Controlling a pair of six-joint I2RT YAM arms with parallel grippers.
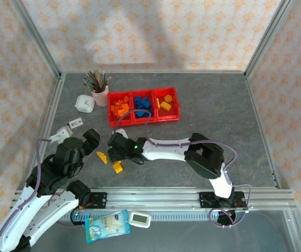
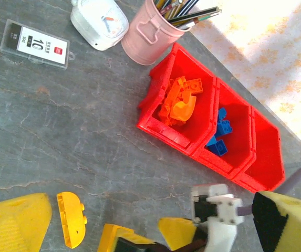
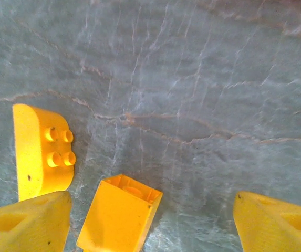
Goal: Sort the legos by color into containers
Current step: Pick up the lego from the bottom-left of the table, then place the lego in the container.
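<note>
Surface: a grey stone-patterned tabletop (image 3: 192,79) with pale veins runs across the view.
Rounded brick: a yellow plastic lego with one curved end (image 3: 37,152) lies at the left, four studs showing.
Boxy brick: a yellow plastic block-shaped lego (image 3: 120,215) lies low in the middle, turned at an angle, its hollow end facing up the view. It is near the rounded brick but apart from it.
Right gripper (image 3: 153,226): yellow fingers (image 3: 24,223) sit in the two lower corners, spread wide. One is just beside the boxy brick, the other well apart from it.
</note>
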